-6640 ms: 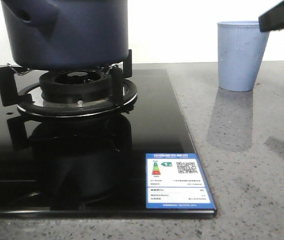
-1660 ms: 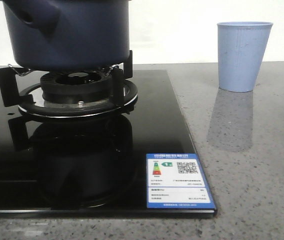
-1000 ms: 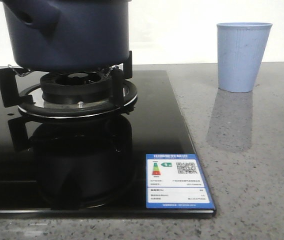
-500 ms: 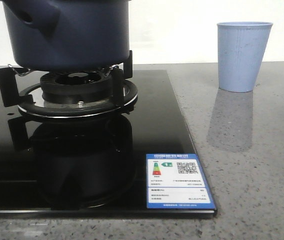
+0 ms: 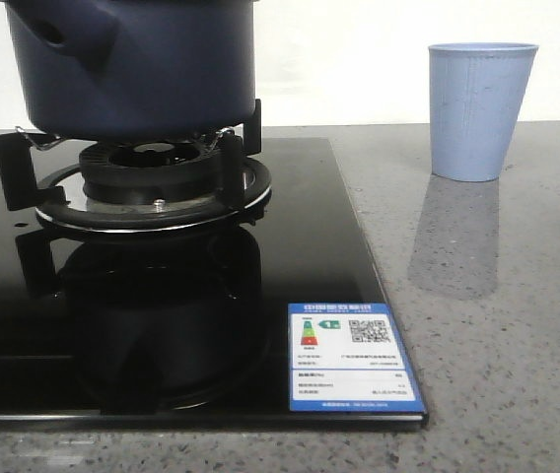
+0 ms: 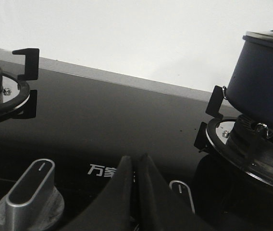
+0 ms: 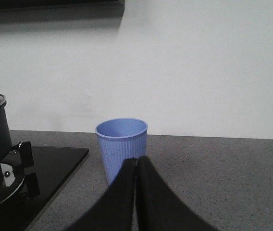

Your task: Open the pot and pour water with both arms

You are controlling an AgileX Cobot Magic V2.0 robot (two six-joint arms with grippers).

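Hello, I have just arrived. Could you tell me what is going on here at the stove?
Nothing is being handled right now. The navy-blue pot sits on the burner grate of the black glass cooktop, and a pale blue ribbed cup stands upright on the grey counter. The left hand and right hand are shut and empty, clear of both.

A plain white wall (image 5: 379,59) stands behind everything. Below it runs a grey speckled counter (image 5: 497,325) — shiny enough to show soft reflections. A dark strip (image 7: 55,4) hangs high on the wall.
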